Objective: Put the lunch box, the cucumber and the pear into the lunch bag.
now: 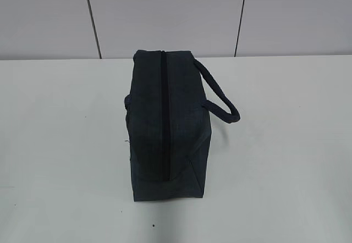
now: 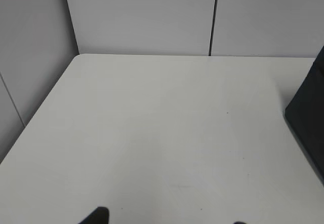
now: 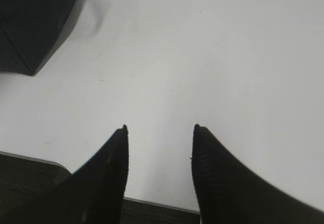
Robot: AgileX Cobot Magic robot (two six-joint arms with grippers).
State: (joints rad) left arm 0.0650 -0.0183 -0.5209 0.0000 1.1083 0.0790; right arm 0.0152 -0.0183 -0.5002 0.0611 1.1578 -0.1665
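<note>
While the lunch bag point(image 1: 168, 125) stands zipped at the centre of the exterior view, its long axis and zipper point(image 1: 163, 111) run from near edge toward the wall. No lunch box, cucumber or pear shows. On the white worktop point(image 1: 286, 160), the right tool point(image 3: 160, 128), parted and empty, has the bag at upper left; the left tool point(image 2: 167, 219), parted and empty, sees it at right. Neither arm looks clearly nearer.
</note>
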